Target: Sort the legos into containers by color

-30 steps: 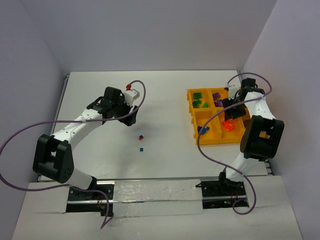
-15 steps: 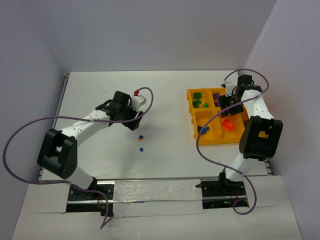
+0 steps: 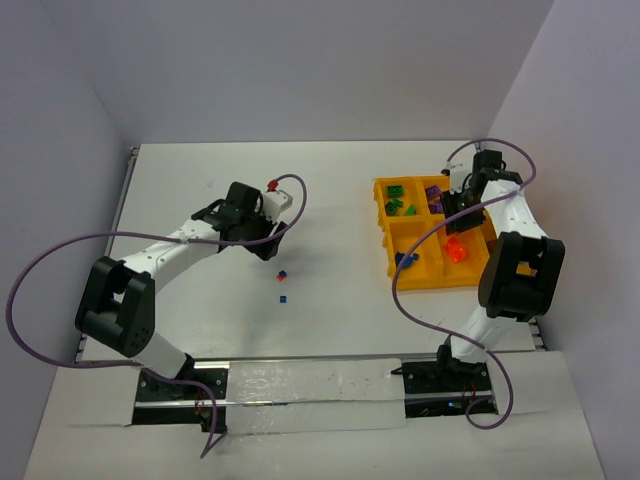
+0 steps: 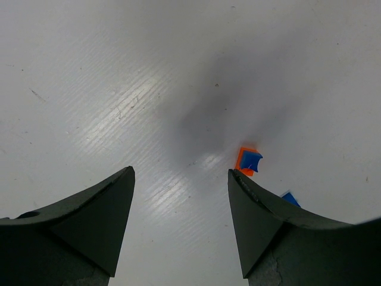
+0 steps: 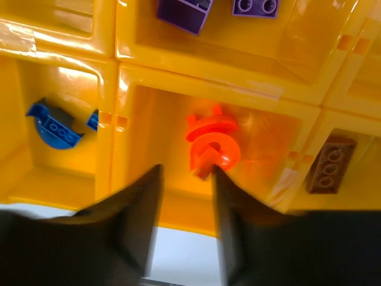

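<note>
My left gripper [image 3: 270, 238] [image 4: 181, 171] hangs open over bare table, nothing between its fingers. A tiny blue-on-orange lego [image 3: 281, 274] [image 4: 249, 161] lies just beyond the right fingertip, and a small blue bit [image 3: 282, 298] [image 4: 290, 198] peeks out behind that finger. My right gripper [image 3: 461, 207] [image 5: 186, 168] is open above the yellow tray of containers [image 3: 388, 240] [image 5: 125, 119]. Orange dish legos [image 3: 457, 250] [image 5: 213, 146] lie in the compartment at its fingertips. Other compartments hold green legos [image 3: 400, 202], purple bricks [image 3: 436, 197] [image 5: 184, 12], blue pieces [image 3: 405, 260] [image 5: 55, 128] and a brown brick [image 5: 329, 164].
The tray stands at the right of the white table, near the right wall. Purple cables loop from both arms over the table. The two loose bits lie mid-table, in front of the left gripper.
The left arm moved slightly toward the two loose bits, then held. The right gripper drew back over the tray's far compartments and its jaws narrowed slightly.
</note>
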